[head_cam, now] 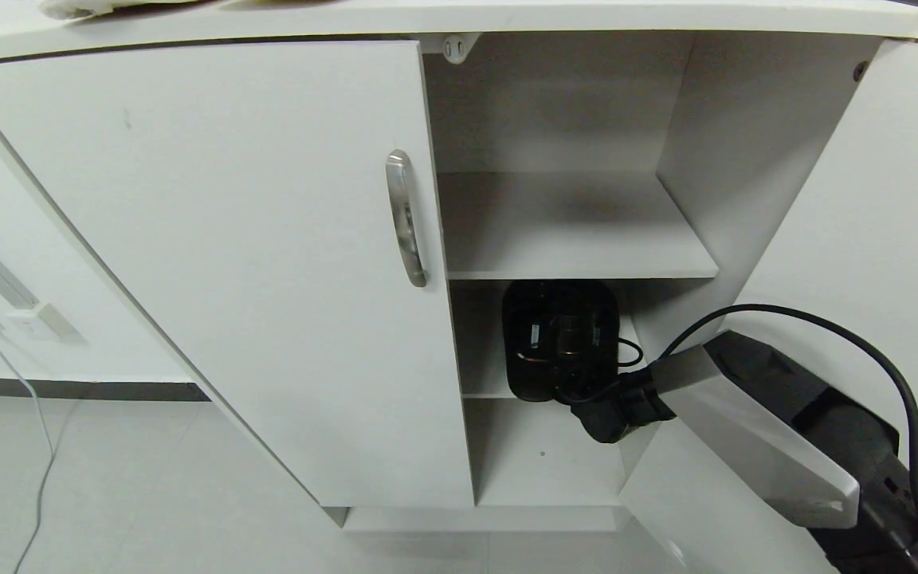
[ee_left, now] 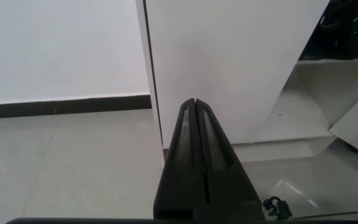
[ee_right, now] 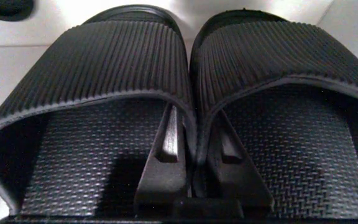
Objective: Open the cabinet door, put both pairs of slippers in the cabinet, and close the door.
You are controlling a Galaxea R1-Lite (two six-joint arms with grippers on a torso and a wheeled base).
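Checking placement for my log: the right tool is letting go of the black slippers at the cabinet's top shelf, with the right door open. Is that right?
Not quite. The right tool is letting go of the black slippers at the middle shelf, one level below the top shelf, as the head view shows. The right door is open.

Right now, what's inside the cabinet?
Black slippers on the lower shelf, right gripper letting go of their inner edges. The closed left door hides the rest.
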